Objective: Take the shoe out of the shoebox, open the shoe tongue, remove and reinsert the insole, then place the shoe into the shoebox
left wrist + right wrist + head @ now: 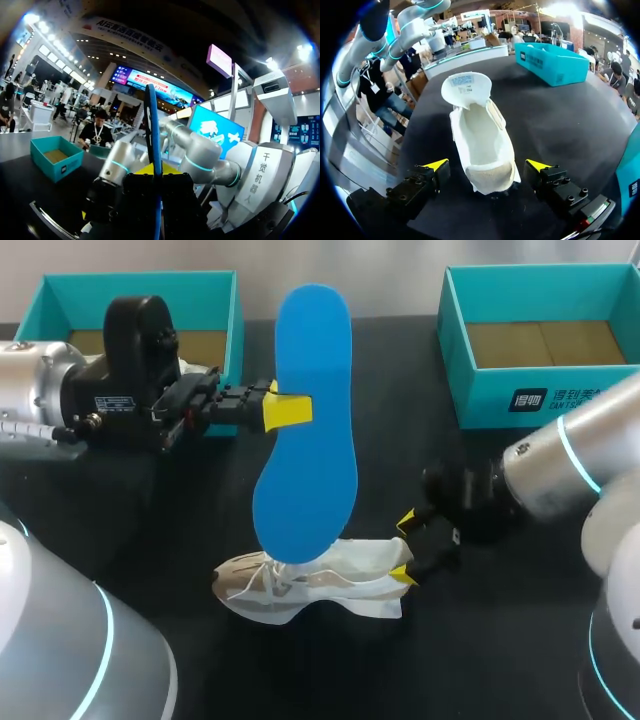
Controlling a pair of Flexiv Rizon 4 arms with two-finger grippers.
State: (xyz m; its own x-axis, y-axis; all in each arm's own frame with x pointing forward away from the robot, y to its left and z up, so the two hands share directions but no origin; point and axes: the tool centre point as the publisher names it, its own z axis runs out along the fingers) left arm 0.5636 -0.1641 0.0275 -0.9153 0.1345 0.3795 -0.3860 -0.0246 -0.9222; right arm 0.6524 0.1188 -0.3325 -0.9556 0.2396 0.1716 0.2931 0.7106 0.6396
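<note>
The left gripper (285,410) comes in from the left of the frame and it's clamped tight on the blue insole (305,480), which stands upright in mid-frame with its lower end right over the white shoe (310,585). The shoe lies on the dark table (480,640), low centre, heel toward the right gripper (406,548), whose yellow-tipped fingers stand apart either side of that heel, gripping nothing. One teal shoebox (60,290) sits upper left, a second shoebox (480,390) upper right.
</note>
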